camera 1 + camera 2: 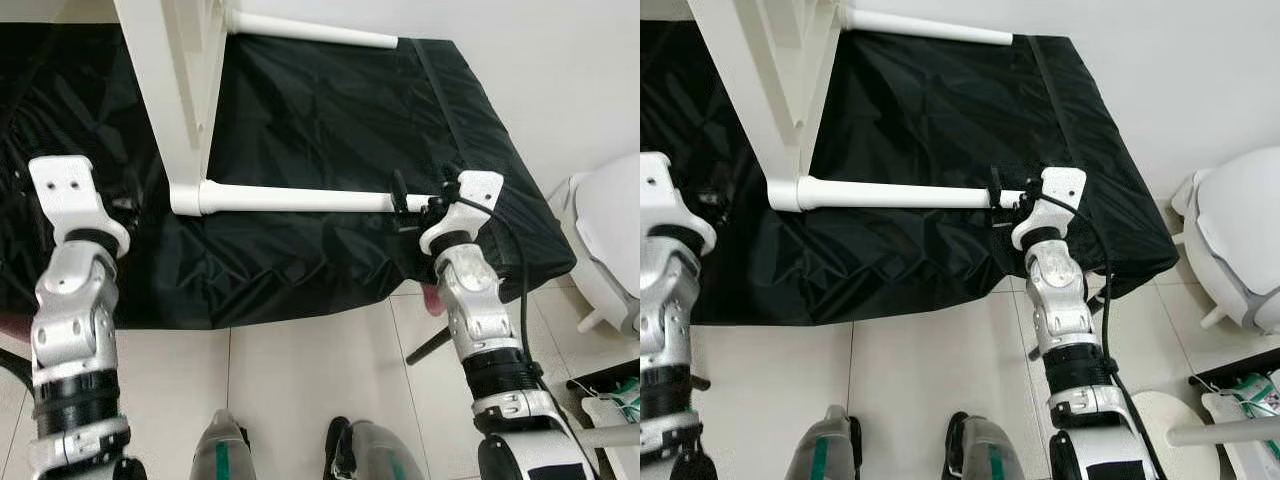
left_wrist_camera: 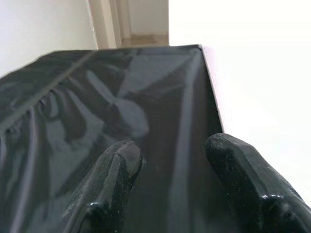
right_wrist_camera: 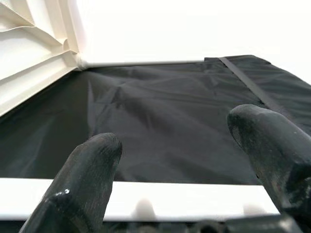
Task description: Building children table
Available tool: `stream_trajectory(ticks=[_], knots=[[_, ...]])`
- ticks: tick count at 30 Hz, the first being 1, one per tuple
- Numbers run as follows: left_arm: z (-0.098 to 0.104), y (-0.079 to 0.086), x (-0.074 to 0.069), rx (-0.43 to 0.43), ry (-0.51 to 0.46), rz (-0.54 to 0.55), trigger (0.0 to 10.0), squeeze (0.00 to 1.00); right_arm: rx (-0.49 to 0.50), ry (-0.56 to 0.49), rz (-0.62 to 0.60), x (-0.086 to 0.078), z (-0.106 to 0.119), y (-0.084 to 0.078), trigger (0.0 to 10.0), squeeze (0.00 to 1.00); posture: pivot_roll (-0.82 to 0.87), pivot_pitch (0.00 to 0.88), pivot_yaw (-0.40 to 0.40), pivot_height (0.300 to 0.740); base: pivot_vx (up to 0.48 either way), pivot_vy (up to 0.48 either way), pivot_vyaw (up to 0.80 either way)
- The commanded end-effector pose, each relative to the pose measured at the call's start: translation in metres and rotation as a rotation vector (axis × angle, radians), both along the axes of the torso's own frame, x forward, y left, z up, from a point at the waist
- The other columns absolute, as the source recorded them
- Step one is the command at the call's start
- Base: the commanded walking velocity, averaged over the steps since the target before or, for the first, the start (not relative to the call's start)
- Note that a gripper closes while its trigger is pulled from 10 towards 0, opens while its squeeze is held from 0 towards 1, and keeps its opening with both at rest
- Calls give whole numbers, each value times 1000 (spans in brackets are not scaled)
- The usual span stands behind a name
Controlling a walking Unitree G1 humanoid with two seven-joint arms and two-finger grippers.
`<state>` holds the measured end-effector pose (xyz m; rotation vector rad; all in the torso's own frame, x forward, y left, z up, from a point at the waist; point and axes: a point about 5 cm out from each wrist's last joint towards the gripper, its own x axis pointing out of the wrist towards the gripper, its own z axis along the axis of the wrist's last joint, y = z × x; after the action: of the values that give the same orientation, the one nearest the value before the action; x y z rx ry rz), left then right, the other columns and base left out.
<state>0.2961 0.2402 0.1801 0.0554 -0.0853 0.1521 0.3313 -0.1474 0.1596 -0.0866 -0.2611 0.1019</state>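
Black cloth-covered counter carries the white table frame on its side, near leg and far leg sticking out rightward. Right gripper, fingers spread, straddles the near leg's end without clamping. Left gripper, fingers released, over bare cloth. White chair on floor at right.

White children table on its side, legs horizontal
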Motion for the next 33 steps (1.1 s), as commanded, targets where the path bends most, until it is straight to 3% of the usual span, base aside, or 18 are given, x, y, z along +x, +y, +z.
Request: stream_trajectory(ticks=[1, 8, 16, 17, 33], knots=[[4, -2, -4, 21, -38, 81, 10000, 0, -5, -28, -3, -3, 2, 0, 10000, 1000, 59, 54, -38, 740, 0, 0, 0], [-5, -6, -16, 29, -36, 82, 10000, 0, -27, -17, 16, -6, -3, -1, 10000, 1000, 66, 37, -57, 740, 0, 0, 0], [-12, -16, -17, 50, -22, 62, 10000, 0, -72, -21, -23, 0, -2, -9, 10000, 1000, 68, 21, -70, 740, 0, 0, 0], [-13, -17, -17, 47, -18, 61, 10000, 0, -78, -20, -29, 1, -2, -9, 10000, 16, 68, 19, -70, 740, 0, 0, 0], [-11, -8, -18, 110, -26, 96, 10000, 0, -139, -8, -95, 9, -1, -24, 10000, 0, 84, 0, -80, 740, 0, 0, 0]])
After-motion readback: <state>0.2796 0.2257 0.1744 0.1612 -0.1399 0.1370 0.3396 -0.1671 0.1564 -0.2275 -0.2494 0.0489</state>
